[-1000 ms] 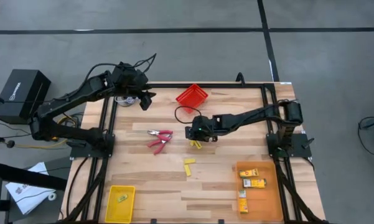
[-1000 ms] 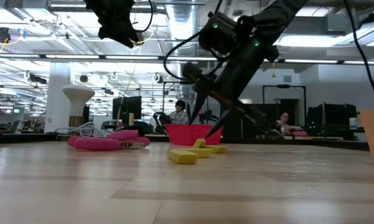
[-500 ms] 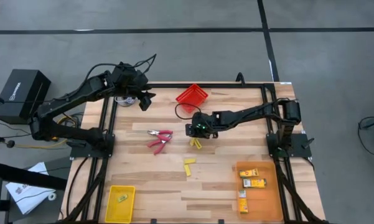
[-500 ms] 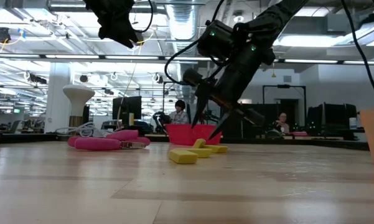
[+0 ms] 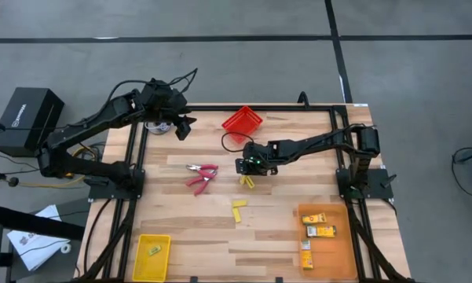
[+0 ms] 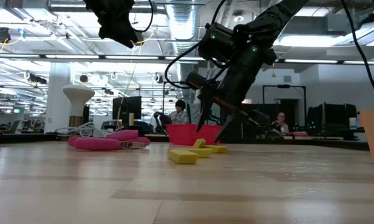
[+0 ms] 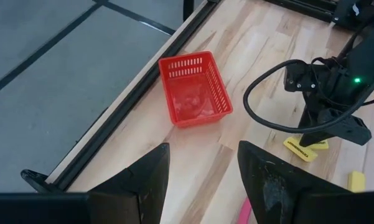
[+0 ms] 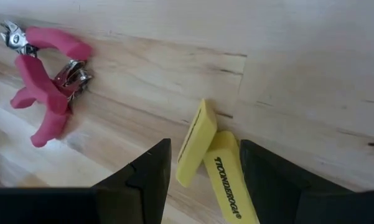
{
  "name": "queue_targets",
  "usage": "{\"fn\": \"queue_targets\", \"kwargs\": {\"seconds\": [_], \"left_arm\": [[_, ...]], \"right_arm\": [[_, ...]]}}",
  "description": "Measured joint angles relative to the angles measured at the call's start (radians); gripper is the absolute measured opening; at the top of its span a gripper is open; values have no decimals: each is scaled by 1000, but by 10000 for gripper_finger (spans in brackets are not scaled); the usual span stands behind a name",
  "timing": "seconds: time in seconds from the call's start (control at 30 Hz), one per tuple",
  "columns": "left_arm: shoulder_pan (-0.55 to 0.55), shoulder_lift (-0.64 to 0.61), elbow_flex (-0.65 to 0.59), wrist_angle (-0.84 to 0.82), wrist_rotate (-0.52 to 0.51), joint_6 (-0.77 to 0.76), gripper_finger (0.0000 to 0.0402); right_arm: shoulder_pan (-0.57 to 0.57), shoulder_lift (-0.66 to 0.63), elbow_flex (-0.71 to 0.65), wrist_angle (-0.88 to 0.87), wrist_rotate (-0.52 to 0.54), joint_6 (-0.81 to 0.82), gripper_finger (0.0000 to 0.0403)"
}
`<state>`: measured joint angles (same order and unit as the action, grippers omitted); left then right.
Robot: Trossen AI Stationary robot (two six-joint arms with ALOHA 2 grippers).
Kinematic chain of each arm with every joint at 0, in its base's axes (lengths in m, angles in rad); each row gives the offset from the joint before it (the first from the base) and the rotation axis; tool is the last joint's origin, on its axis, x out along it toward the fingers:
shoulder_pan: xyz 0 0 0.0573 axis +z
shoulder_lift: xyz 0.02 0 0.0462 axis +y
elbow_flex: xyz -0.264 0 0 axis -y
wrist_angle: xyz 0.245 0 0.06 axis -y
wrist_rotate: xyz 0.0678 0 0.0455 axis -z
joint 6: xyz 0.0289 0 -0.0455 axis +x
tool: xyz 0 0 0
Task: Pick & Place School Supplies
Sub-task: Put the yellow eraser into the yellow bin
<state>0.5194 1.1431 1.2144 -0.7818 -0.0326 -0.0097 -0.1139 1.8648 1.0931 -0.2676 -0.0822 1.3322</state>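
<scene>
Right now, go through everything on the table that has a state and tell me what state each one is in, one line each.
right gripper: open, hovering over the two yellow erasers, holding nothing
left gripper: open, empty, raised near the table's far left corner
two yellow erasers: touching, one on edge leaning on the flat one
lone yellow eraser: flat on the table
red-handled tool: handles spread
red bin: upright
yellow bin: one small piece inside
orange bin: three small boxes inside

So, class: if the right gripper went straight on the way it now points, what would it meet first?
Most likely the pair of yellow erasers lying between its open fingers; the right gripper hangs just above them.
</scene>
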Motion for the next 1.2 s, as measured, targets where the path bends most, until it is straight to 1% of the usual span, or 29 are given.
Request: {"fn": "queue_targets", "kwargs": {"seconds": [1.2], "left_arm": [[0, 0, 0, 1, 0, 5, 186]], "right_arm": [[-14, 6, 0, 23, 23, -27, 182]]}}
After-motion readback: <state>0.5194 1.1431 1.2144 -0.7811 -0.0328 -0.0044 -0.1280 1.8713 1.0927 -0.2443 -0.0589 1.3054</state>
